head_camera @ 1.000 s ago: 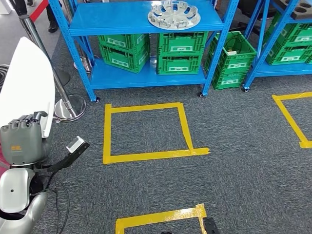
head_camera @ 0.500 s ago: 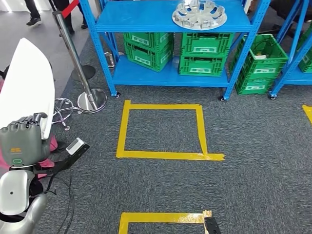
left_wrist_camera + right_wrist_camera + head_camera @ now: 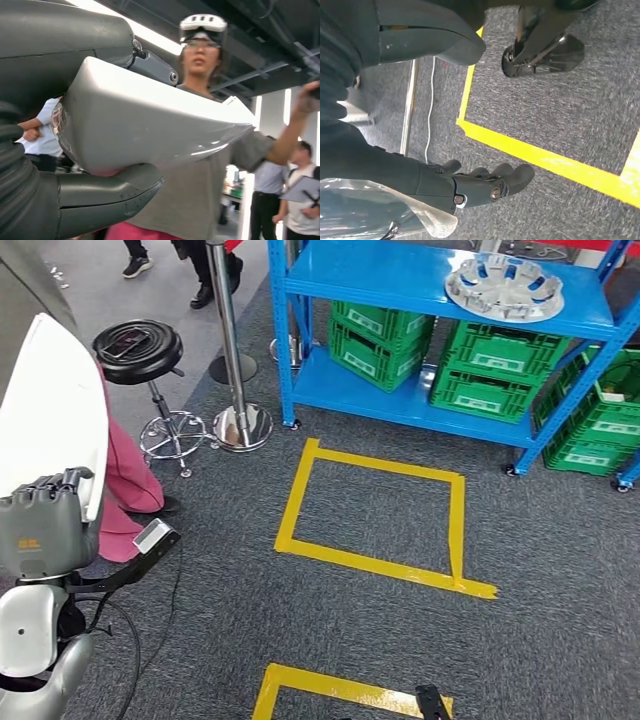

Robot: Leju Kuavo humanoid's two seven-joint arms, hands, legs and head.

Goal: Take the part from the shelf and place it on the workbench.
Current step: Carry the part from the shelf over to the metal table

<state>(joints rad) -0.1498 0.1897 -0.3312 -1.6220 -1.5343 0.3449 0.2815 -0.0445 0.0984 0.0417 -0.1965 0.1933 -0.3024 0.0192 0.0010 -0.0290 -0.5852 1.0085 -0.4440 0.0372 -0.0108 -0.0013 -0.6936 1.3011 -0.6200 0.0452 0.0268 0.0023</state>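
Observation:
The part is a white curved panel (image 3: 56, 410), standing upright at the left of the head view. My left hand (image 3: 47, 525) grips its lower edge. In the left wrist view the panel (image 3: 151, 125) lies between the thick grey thumb (image 3: 105, 200) and the fingers above it. My right hand (image 3: 478, 182) hangs over the grey carpet with fingers apart and nothing in it.
A blue shelf (image 3: 377, 280) at the back right carries a silver wheel cover (image 3: 504, 286) and green crates (image 3: 377, 335). A black stool (image 3: 137, 343), a steel stanchion (image 3: 234, 350) and a person in pink trousers (image 3: 124, 480) stand close on my left. Yellow tape squares (image 3: 377, 565) mark the carpet.
The camera has turned left, so the shelf and tape squares shifted right. The stool and the person in pink came into view. My left hand still grips the panel.

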